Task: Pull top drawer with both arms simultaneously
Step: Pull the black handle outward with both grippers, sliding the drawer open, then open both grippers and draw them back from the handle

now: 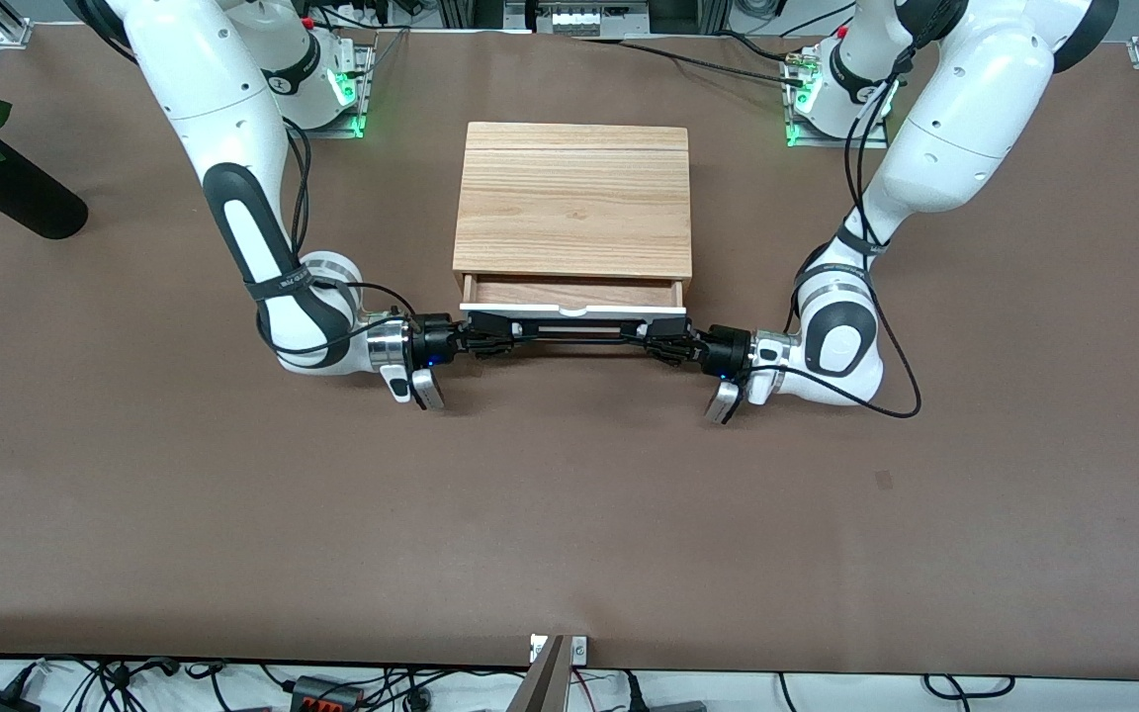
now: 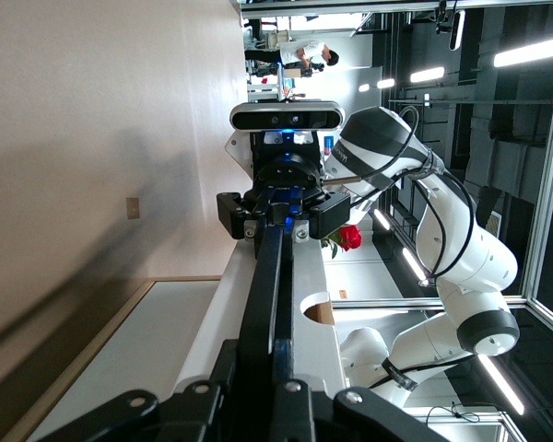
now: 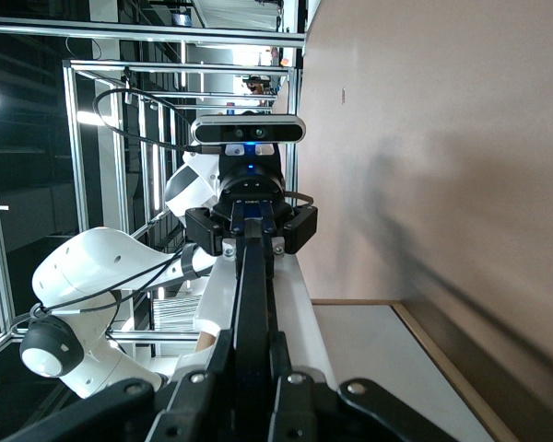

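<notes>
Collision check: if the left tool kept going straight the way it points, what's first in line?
Likely the right tool: the left tool points along the top drawer's black bar handle, both clamped at its ends.

This is a robotics lab: two white arms (image 1: pixel 233 188) bolted at a brown-covered table (image 1: pixel 569 514), aluminium frame posts (image 3: pixel 74 184) and glass panels around, ceiling strip lights (image 2: pixel 535 51), cables and power strips (image 1: pixel 322 689) trailing along the table's edge.
</notes>
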Controlling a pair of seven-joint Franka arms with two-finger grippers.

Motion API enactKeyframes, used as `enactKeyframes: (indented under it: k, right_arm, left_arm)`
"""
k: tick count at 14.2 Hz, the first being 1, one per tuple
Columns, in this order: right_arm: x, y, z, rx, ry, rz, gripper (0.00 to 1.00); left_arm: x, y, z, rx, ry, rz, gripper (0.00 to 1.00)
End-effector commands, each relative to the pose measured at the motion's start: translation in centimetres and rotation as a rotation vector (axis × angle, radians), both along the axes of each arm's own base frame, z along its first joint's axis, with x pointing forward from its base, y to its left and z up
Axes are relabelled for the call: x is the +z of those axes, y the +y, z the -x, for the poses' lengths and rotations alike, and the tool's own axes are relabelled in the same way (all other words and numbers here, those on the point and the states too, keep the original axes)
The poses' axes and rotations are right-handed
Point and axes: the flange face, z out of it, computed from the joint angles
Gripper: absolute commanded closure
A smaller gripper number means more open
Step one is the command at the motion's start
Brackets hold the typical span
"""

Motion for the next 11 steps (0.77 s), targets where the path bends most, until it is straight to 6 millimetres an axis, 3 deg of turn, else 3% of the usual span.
enactKeyframes:
  k: [1, 7, 11]
  right_arm:
    - [0.4, -0.2, -2.3, 0.007, -0.024, 0.005, 0.99]
    - [-1.4, -1.4, -5.0, 0.006, -0.058, 0.028, 0.99]
    - [-2.0, -2.1, -6.7, -0.008, -0.080, 0.038, 0.98]
  left_arm:
    - [2.4, 1.0, -3.6, 0.053, -0.040, 0.031, 0.87]
    - [2.1, 1.2, -6.1, 0.073, -0.045, 0.033, 0.87]
    - [1.7, 1.4, -6.3, 0.081, -0.047, 0.023, 0.87]
